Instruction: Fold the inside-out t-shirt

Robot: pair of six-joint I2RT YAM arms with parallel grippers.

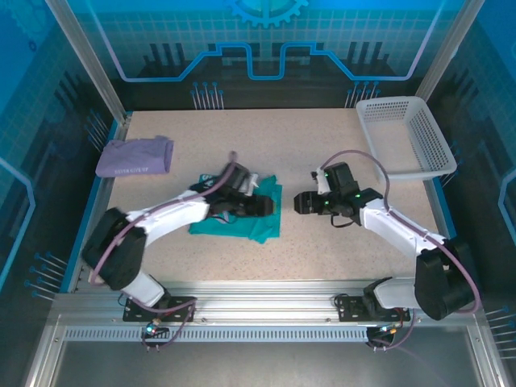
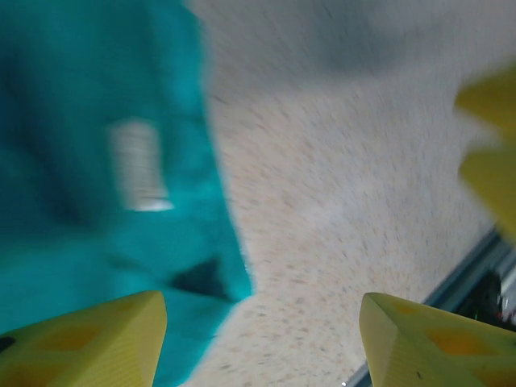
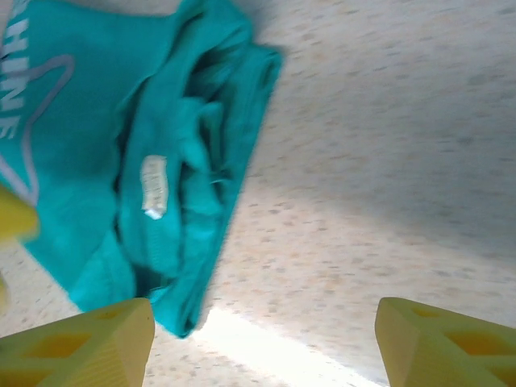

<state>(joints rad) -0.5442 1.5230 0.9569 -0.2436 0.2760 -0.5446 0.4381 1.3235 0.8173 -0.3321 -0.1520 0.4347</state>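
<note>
Left tool [image 1: 272,206] wide at t-shirt [image 1: 240,230] edge; right tool [image 1: 297,202] wide beside; basket [image 1: 391,101] far-right

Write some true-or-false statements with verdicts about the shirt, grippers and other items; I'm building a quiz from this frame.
The teal t-shirt lies bunched on the table. True.
The left gripper is shut on the teal t-shirt. False: its fingers are apart and hold nothing.
The purple garment sits in the white basket. False: it lies on the table's far left.
The right gripper is open above bare table. True.
</note>
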